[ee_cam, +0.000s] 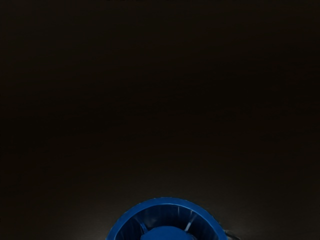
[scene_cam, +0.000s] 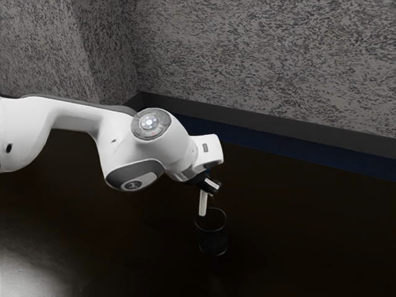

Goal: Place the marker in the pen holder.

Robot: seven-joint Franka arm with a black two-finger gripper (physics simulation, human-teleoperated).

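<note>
A hand could pass over the dark table on the exterior view's right side of the cup. Above the cup, the gripper and the white marker stand in the way. The arm blocks the left side; behind rises a wall.

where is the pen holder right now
The pen holder stands upright on the dark table, slightly to the exterior view's right of its centre, just below the hand and white marker.
</note>
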